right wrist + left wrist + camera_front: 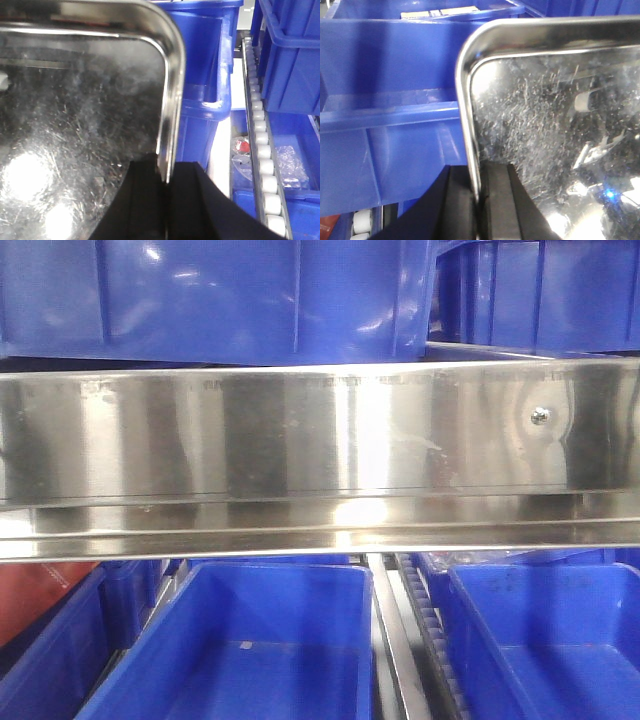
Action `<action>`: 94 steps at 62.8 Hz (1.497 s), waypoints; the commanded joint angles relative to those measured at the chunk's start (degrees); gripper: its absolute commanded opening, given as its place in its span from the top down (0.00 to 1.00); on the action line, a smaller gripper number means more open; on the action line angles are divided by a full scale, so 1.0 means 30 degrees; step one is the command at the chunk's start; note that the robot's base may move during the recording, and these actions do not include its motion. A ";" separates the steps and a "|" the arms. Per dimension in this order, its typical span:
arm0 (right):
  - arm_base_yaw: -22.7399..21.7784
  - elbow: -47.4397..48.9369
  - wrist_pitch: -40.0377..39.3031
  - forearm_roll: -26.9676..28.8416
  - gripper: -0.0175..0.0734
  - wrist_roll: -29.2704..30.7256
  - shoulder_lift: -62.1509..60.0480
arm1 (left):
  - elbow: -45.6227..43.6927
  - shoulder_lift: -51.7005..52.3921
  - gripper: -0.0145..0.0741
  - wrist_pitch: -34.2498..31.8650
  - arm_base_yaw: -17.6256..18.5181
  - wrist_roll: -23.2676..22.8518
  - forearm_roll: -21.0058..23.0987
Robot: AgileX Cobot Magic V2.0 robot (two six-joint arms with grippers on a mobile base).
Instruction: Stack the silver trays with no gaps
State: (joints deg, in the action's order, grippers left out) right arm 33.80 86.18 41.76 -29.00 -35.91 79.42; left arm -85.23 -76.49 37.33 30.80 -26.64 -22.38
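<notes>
Holding the silver tray (pixel 550 130) at two opposite edges, you have the left hand (pixel 478 200) pinched on one rim, with one dark finger outside the lip and the other just inside the pan wall. The right hand (pixel 166 187) clamps a rim the same way. It reads as the far side of that same tray, though no single view shows both hands together. The tray's scratched floor stretches ahead of each hand, with a rounded corner just beyond the fingers.

Past the left hand's corner stands a blue bin (pixel 390 75). To the outer side of the right hand, another bin and a roller track (pixel 261 165) lie lower down, so the tray looks lifted clear of them. The front camera shows only a steel shelf panel (pixel 320 430) with a screw (pixel 540 416) and more bins, and no tray at all.

No second tray shows anywhere, under this one or ahead of it, so I cannot tell whether any stacking is done. My judgement is that you are mid-carry, and seating this tray flush into another is left to do.
</notes>
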 commanded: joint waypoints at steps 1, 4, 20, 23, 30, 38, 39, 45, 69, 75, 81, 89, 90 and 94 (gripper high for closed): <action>0.0190 0.0194 -0.1438 -0.0208 0.90 0.0157 -0.0144 | -0.0200 0.0218 0.85 -0.0972 0.0297 0.0170 0.0102; 0.0190 0.0194 -0.1509 -0.0208 0.90 0.0157 -0.0144 | -0.0200 0.0218 0.85 -0.0972 0.0297 0.0170 -0.0070; 0.0190 0.0194 -0.1667 -0.0208 0.90 0.0157 -0.0144 | -0.0200 0.0218 0.85 -0.0972 0.0297 0.0170 -0.0159; 0.0190 0.0194 -0.1672 -0.0208 0.90 0.0157 -0.0144 | -0.0200 0.0218 0.85 -0.0972 0.0297 0.0170 -0.0159; 0.0190 0.0194 -0.1672 -0.0208 0.90 0.0157 -0.0144 | -0.0200 0.0218 0.85 -0.0972 0.0297 0.0170 -0.0159; 0.0190 0.0194 -0.1870 -0.0208 0.90 0.0157 -0.0144 | -0.0200 0.0218 0.85 -0.0972 0.0297 0.0170 -0.0159; 0.0190 0.0194 -0.1870 -0.0208 0.90 0.0157 -0.0144 | -0.0200 0.0218 0.85 -0.0972 0.0297 0.0170 -0.0159; 0.0190 0.0194 -0.2222 -0.0208 0.90 0.0157 -0.0144 | -0.0200 0.0218 0.85 -0.0972 0.0297 0.0170 -0.0159; 0.0190 0.0194 -0.4109 -0.0208 0.90 0.0157 -0.0144 | -0.0200 0.0218 0.85 -0.0972 0.0297 0.0170 -0.0159; 0.0190 0.0194 -0.4366 -0.0208 0.90 0.0157 -0.0144 | -0.0200 0.0218 0.85 -0.1497 0.0297 0.0170 -0.0153; 0.0190 0.0194 -0.4498 -0.0208 0.90 0.0157 -0.0144 | -0.0200 0.0218 0.85 -0.2210 0.0297 0.0170 -0.0153; 0.0190 0.0194 -0.4498 -0.0208 0.90 0.0157 -0.0144 | -0.0200 0.0218 0.85 -0.3176 0.0297 0.0170 -0.0153; 0.0190 0.0194 -0.4498 -0.0208 0.90 0.0157 -0.0144 | -0.0200 0.0218 0.85 -0.3281 0.0297 0.0170 -0.0153; 0.0190 0.0194 -0.4498 -0.0208 0.90 0.0157 -0.0144 | -0.0200 0.0218 0.85 -0.3850 0.0297 0.0170 -0.0153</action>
State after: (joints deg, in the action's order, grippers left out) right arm 33.46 86.18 35.77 -30.81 -36.02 79.34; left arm -85.27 -76.26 33.44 30.70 -26.99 -24.50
